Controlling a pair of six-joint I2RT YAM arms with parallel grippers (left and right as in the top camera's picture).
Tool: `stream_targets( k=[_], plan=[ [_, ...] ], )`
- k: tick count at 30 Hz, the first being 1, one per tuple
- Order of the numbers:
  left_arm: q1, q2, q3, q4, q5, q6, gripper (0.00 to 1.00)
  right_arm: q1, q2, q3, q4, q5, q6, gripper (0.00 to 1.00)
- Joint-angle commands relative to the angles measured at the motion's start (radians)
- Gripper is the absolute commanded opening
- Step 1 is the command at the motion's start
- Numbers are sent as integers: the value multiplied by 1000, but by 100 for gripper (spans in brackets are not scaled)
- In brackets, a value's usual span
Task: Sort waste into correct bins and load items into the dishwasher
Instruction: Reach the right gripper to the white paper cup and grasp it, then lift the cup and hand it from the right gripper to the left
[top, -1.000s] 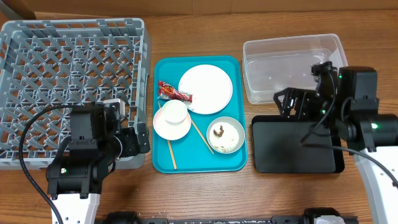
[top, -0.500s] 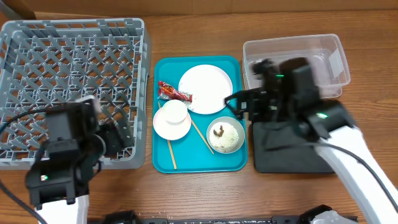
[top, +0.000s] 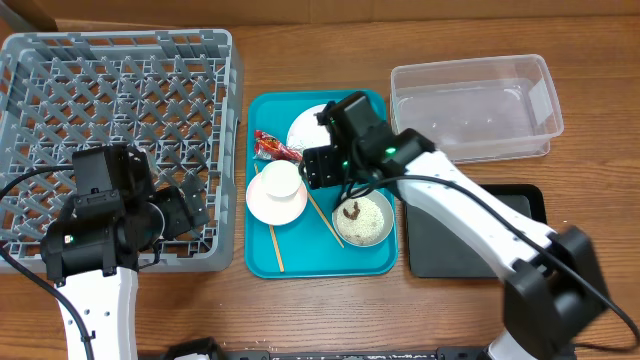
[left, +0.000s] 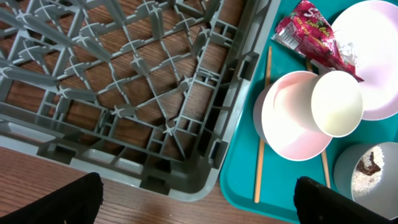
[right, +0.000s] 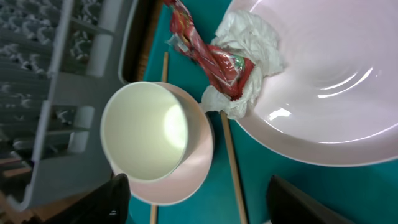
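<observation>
My right gripper (top: 322, 165) is open above the teal tray, over the white cup (right: 144, 130) that sits in the pink bowl (right: 193, 174). The red wrapper (right: 208, 53) and the white tissue (right: 252, 37) lie at the white plate's (right: 329, 81) edge. The grey-green bowl (top: 365, 218) holds rice and a brown lump. One chopstick (top: 275, 245) lies left of it, another (top: 325, 220) beside it. My left gripper (left: 199, 208) is open and empty over the near right corner of the grey dish rack (top: 120, 130).
The teal tray (top: 320, 265) sits mid-table. The clear tub (top: 470, 105) stands at the back right, with the black tray (top: 440, 240) in front of it. My right arm reaches across the black tray and the teal tray's right side.
My right arm has swung left from above the black tray to over the teal tray. My left arm has shifted left along the rack's near edge.
</observation>
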Motion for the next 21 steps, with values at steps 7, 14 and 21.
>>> stream_targets(
  k=[7, 14, 21],
  plan=[
    [4, 10, 16, 7, 22, 15, 99, 47, 123, 26, 71, 21, 108, 61],
    [4, 9, 16, 7, 22, 15, 98, 51, 140, 27, 74, 23, 111, 27],
    [4, 10, 16, 7, 22, 15, 98, 38, 96, 77, 1, 88, 103, 4]
  ],
)
